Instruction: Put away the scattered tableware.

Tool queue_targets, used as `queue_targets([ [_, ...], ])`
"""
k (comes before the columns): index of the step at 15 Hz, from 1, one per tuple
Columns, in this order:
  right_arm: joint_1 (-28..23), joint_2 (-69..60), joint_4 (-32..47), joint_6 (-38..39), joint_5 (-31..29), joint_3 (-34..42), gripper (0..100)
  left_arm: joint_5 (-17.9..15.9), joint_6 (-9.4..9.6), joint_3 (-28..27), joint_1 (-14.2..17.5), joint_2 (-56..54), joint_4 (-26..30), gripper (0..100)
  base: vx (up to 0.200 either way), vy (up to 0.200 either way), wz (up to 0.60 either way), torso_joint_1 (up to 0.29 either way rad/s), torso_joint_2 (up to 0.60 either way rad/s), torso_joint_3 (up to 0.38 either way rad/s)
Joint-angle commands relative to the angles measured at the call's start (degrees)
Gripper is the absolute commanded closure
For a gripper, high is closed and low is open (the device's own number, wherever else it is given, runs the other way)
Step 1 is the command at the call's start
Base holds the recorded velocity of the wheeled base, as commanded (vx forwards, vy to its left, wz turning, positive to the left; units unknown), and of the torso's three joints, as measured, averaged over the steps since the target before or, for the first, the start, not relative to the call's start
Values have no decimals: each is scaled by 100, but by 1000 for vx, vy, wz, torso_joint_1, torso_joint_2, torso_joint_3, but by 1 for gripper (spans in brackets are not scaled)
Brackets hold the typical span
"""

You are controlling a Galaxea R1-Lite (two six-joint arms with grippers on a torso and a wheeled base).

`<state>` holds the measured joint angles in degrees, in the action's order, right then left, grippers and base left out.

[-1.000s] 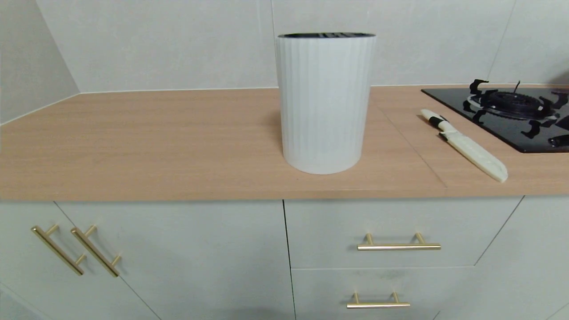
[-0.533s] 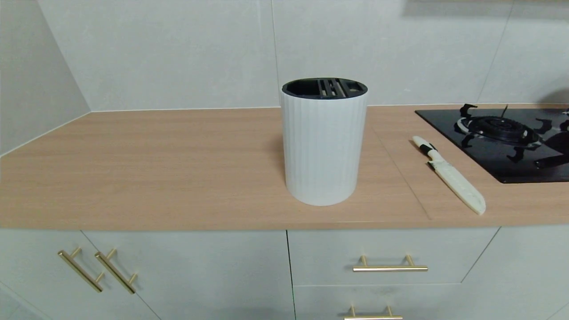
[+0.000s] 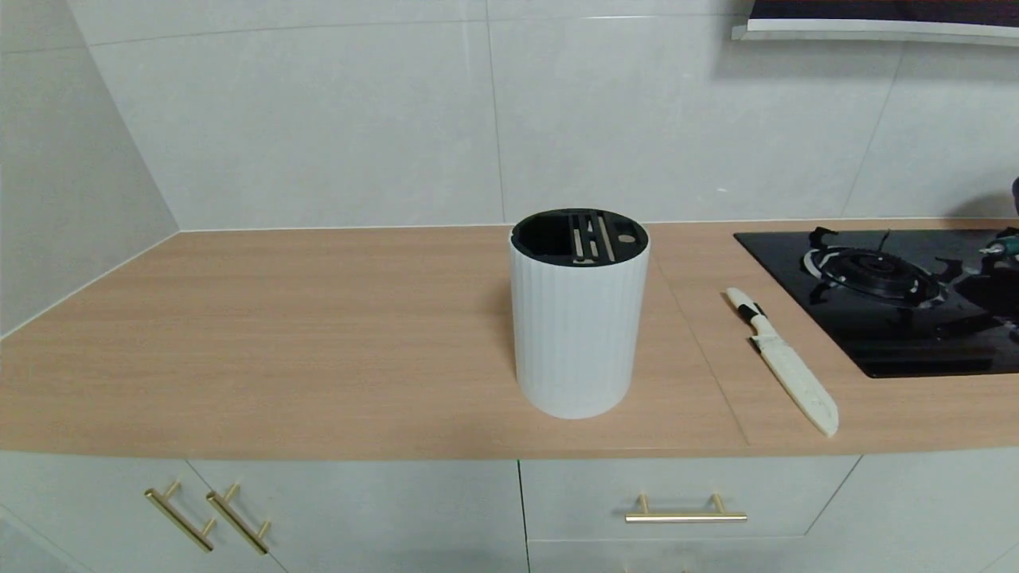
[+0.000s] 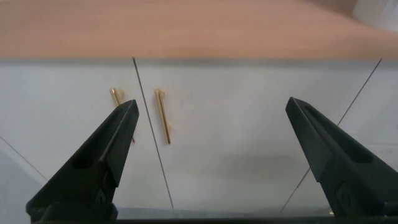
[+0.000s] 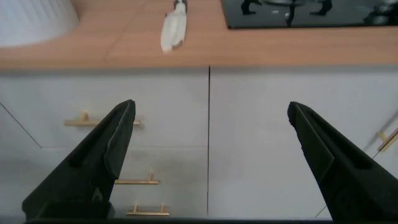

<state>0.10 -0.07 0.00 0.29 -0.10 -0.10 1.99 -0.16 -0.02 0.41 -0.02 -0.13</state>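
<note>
A cream-bladed knife [image 3: 782, 362] with a cream and black handle lies flat on the wooden countertop [image 3: 318, 334], to the right of a tall white ribbed holder [image 3: 579, 314] whose black top has slots. The knife [image 5: 174, 27] and a bit of the holder [image 5: 34, 22] also show in the right wrist view. My right gripper [image 5: 211, 158] hangs open below the counter's edge, facing the cabinet fronts, with nothing between its fingers. My left gripper [image 4: 211, 152] is open too, low in front of the cabinet doors, well away from the knife.
A black gas hob [image 3: 892, 294] with a burner grate sits at the counter's right end, close to the knife. Cabinet doors and drawers with brass handles [image 3: 685, 516] run below the counter. A tiled wall closes the back and left side.
The head camera has tilted or risen, so the whole scene sits lower and the holder's slotted top now shows. Nothing on the counter has moved.
</note>
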Motion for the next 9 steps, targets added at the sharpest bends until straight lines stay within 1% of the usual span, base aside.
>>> queue_targets([
  [1, -1, 7, 0, -3, 1, 1, 0, 3, -2, 2, 2, 2, -4, 0, 0, 0, 0, 212, -520, -286],
  [9, -1, 7, 0, -3, 1, 1, 0, 3, -2, 2, 2, 2, -4, 0, 0, 0, 0, 249, -551, -300],
])
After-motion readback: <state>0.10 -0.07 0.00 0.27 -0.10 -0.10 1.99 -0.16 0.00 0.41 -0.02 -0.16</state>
